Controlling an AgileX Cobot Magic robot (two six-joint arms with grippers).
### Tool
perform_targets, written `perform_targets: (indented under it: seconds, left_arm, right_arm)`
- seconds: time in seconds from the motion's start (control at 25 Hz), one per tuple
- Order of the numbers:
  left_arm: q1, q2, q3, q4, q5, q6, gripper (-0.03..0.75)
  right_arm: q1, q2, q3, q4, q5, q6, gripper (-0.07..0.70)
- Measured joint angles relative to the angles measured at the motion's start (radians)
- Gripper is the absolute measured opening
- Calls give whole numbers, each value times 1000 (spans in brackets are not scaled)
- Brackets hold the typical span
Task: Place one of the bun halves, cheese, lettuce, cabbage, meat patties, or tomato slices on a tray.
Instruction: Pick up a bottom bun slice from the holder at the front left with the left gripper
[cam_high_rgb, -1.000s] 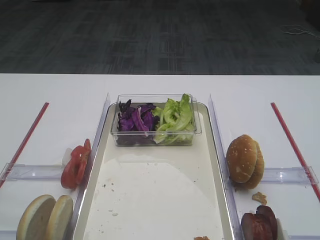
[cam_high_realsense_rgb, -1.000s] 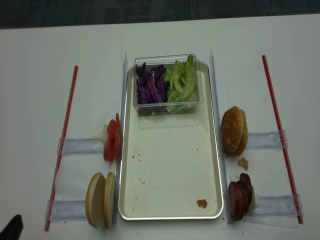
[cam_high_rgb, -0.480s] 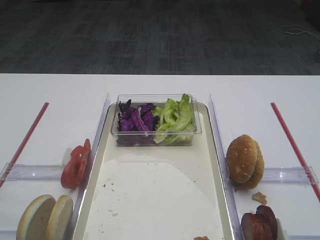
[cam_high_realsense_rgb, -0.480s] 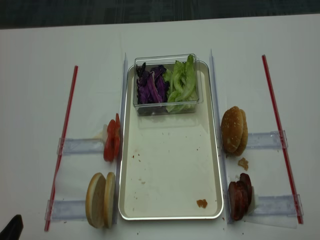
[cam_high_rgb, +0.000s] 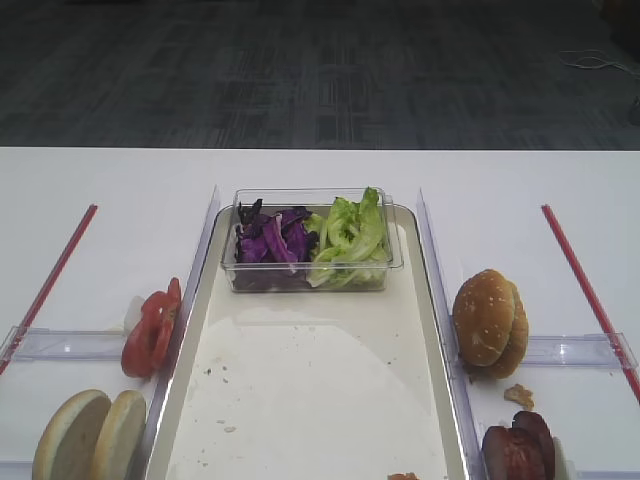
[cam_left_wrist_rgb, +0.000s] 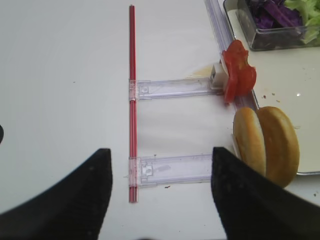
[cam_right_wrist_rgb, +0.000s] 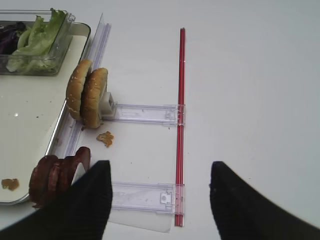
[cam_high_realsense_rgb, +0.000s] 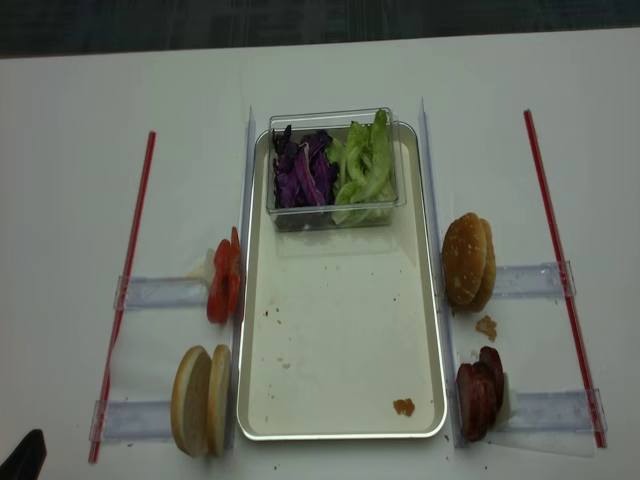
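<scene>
1. Tray (cam_high_realsense_rgb: 340, 380) sits mid surface (cam_high_realsense_rgb: 80, 120), only crumbs on its near part; clear box (cam_high_realsense_rgb: 332, 168) on its far end holds cabbage (cam_high_realsense_rgb: 303, 170) left, lettuce (cam_high_realsense_rgb: 365, 165) right.
2. Bun halves (cam_high_realsense_rgb: 200, 400) stand on edge just left of the tray, near end; tomato slices (cam_high_realsense_rgb: 224, 282) beyond them.
3. Meat patties (cam_high_realsense_rgb: 478, 392) on edge right of the tray; sesame buns (cam_high_realsense_rgb: 467, 260) beyond.
4. Left gripper (cam_left_wrist_rgb: 157, 195): fingers (cam_left_wrist_rgb: 75, 200) apart, empty, over bare surface left of bun halves.
5. Right gripper (cam_right_wrist_rgb: 160, 200): fingers (cam_right_wrist_rgb: 240, 205) apart, empty, right of patties.
</scene>
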Motion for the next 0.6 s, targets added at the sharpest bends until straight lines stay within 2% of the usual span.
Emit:
perform_targets:
  seconds: [0.6]
  left_arm:
    - [0,0,0,0,0,0,411]
  right_arm:
    - [0,0,0,0,0,0,477]
